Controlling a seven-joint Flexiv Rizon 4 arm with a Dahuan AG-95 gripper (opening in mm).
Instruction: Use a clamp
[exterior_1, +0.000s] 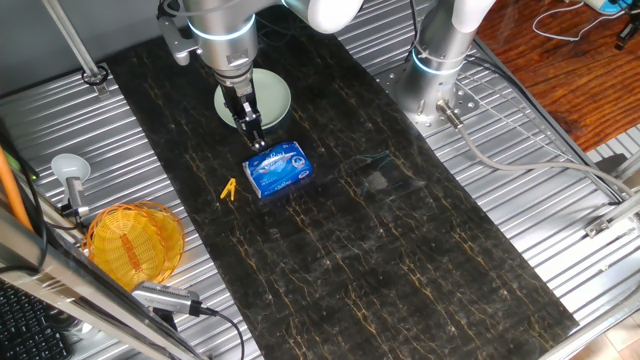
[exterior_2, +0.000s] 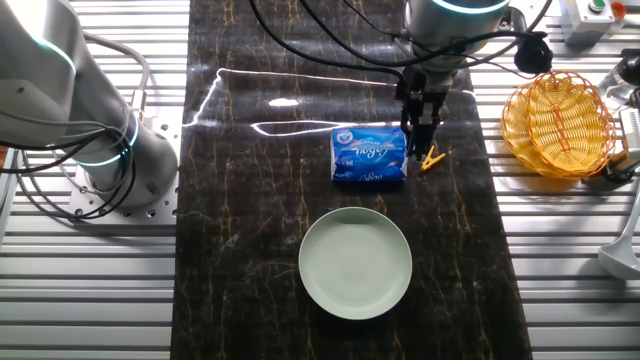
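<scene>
The clamp (exterior_1: 229, 189) is a tiny yellow-orange V-shaped clip lying on the dark mat, just beside the blue packet (exterior_1: 280, 168). In the other fixed view the clamp (exterior_2: 432, 159) lies at the right edge of the packet (exterior_2: 369, 155). My gripper (exterior_1: 258, 140) points down over the packet's far edge, a short way from the clamp. In the other fixed view the gripper (exterior_2: 419, 148) hangs right next to the clamp. Its fingers look close together and hold nothing.
A pale green plate (exterior_1: 275, 95) sits behind the gripper, also shown in the other fixed view (exterior_2: 355, 262). An orange wicker basket (exterior_1: 133, 240) stands off the mat on the metal table. A second arm's base (exterior_1: 435, 70) stands at the back right.
</scene>
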